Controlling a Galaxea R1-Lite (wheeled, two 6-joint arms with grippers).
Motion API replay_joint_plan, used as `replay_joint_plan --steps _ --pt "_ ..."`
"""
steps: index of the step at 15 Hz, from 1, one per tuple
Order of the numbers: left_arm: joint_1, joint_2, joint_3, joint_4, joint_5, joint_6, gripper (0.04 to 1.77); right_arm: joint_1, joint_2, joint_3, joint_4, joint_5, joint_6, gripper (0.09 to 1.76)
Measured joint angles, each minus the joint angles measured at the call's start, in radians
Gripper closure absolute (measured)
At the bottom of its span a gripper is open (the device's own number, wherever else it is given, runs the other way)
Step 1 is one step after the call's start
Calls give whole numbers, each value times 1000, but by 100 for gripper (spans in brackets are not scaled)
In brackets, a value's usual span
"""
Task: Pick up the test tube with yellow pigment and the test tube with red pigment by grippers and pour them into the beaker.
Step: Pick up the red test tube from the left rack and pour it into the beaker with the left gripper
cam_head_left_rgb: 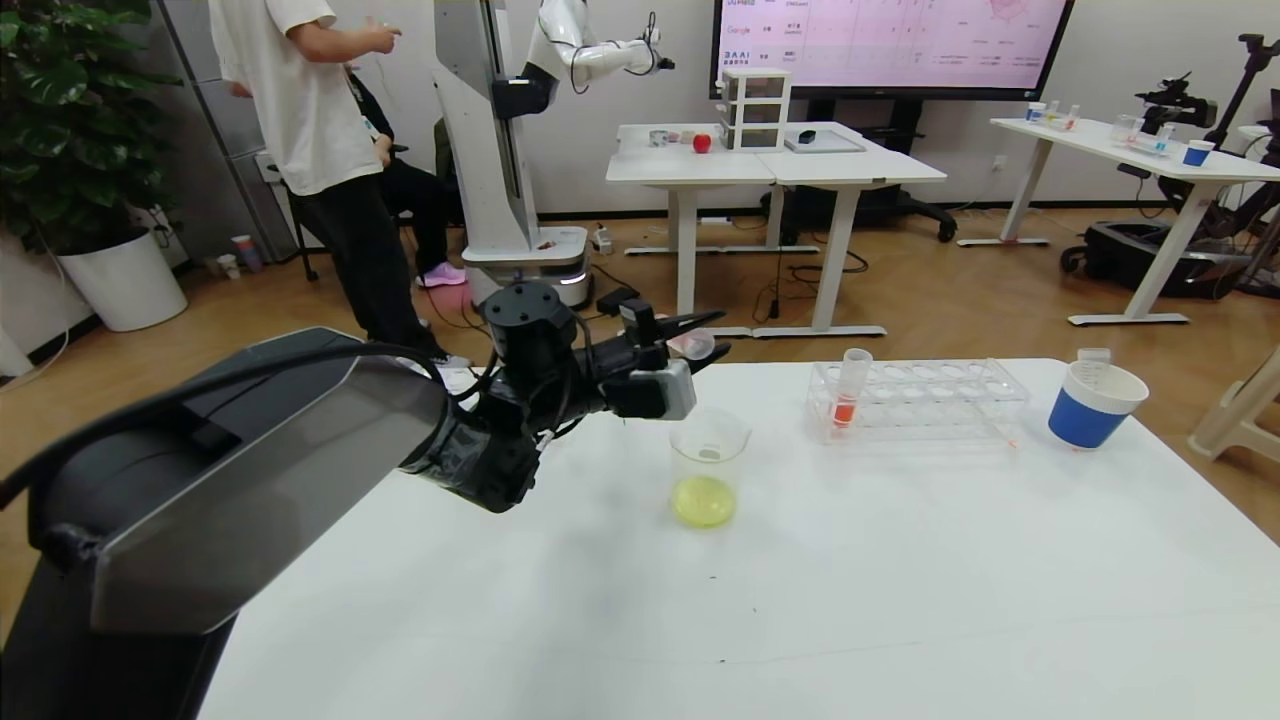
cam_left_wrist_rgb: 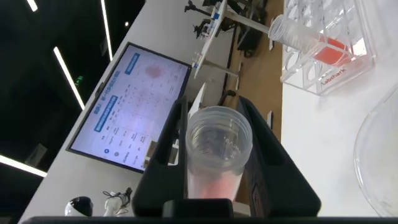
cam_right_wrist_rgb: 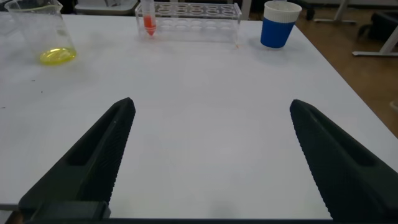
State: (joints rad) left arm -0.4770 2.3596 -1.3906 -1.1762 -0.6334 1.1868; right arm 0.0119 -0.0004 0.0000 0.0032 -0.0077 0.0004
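Black left arm: reaches in from the robot's left over the white table, ending just above and to the left of the beaker.
Left gripper: fingers clamped on a test tube; in the left wrist view the two black fingers press either side of the tube's body.
Held tube: lies roughly level with its wide rim pointing back toward the wrist, above and a little behind the beaker's mouth; the wrist view looks into its open end and shows no yellow inside, only a pinkish tint low down. I judge it is a test tube with pinkish-red liquid, not yet poured out.
Beaker: stands upright on the table below the gripper, with a shallow layer of yellow liquid at the bottom, which fits that reading.
Rack: clear plastic, to the right of the beaker, near but apart from it.
Test tube with red pigment: upright in the rack's left end, red liquid in its lower part, untouched; its pour is yet to come.
Paper cup: blue and white, right of the rack.
Right gripper: fingers wide apart, gripping nothing, low over bare table at the near side, probably placed ready for the red tube.
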Motion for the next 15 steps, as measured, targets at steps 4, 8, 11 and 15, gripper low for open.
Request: replay_joint_plan --steps 4,8,11,15 --pt "4 8 1 26 -17 109 129 0 0 0 0 0 0 11" --pt "3 12 0 39 -14 198 129 0 0 0 0 0 0 11" --pt "-1 14 0 49 -12 257 129 0 0 0 0 0 0 11" --pt "-2 15 4 54 -12 322 129 0 0 0 0 0 0 11"
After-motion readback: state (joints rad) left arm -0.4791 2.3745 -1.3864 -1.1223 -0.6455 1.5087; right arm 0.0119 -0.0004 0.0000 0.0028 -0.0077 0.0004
